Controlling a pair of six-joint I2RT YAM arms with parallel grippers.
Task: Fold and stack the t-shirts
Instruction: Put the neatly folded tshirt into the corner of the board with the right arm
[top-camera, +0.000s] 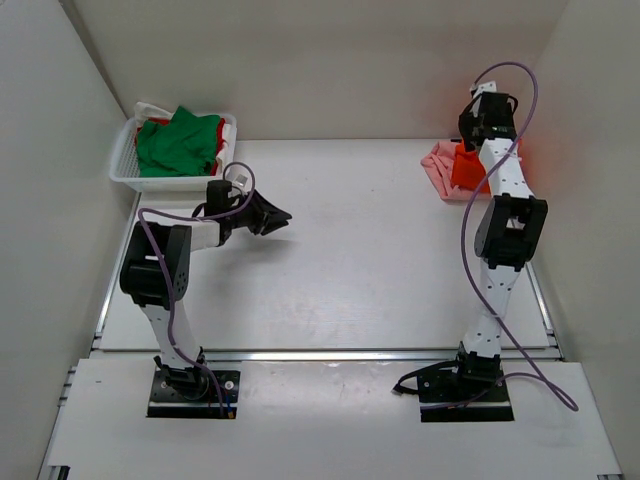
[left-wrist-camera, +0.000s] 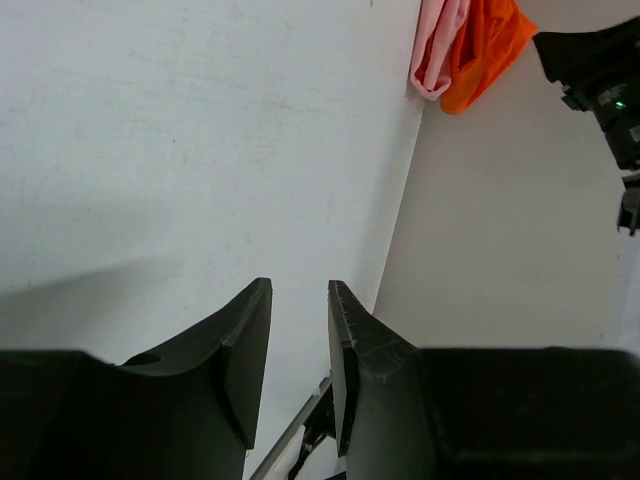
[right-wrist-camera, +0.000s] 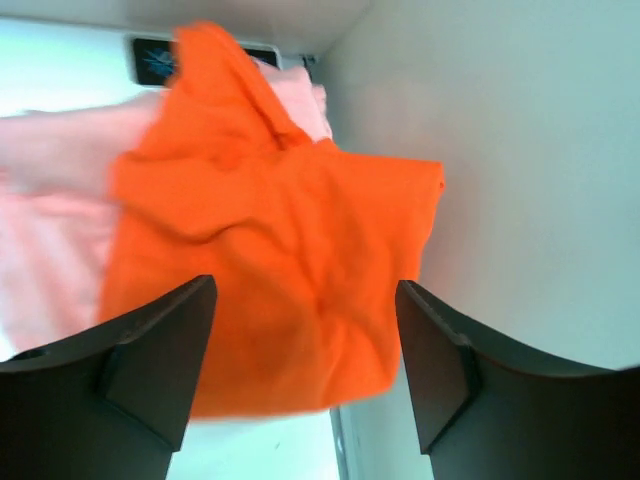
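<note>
The bright orange-red t-shirt (top-camera: 466, 168) lies folded on the pale pink t-shirt (top-camera: 438, 165) at the table's far right, against the wall. My right gripper (top-camera: 476, 138) hovers just over them, open and empty. In the right wrist view its jaws (right-wrist-camera: 305, 285) stand wide apart over the orange-red shirt (right-wrist-camera: 270, 270), with the pink one (right-wrist-camera: 50, 200) beneath. The green t-shirt (top-camera: 178, 142) and the red t-shirt (top-camera: 216, 130) lie crumpled in the basket. My left gripper (top-camera: 275, 215) is above the table's left middle, empty, its jaws (left-wrist-camera: 300, 285) a narrow gap apart.
The white mesh basket (top-camera: 125, 168) stands at the far left corner. White walls close in the table at the left, back and right. The left wrist view shows the pink shirt (left-wrist-camera: 437, 50), the orange-red shirt (left-wrist-camera: 487, 45) and the right arm (left-wrist-camera: 600, 70) far off.
</note>
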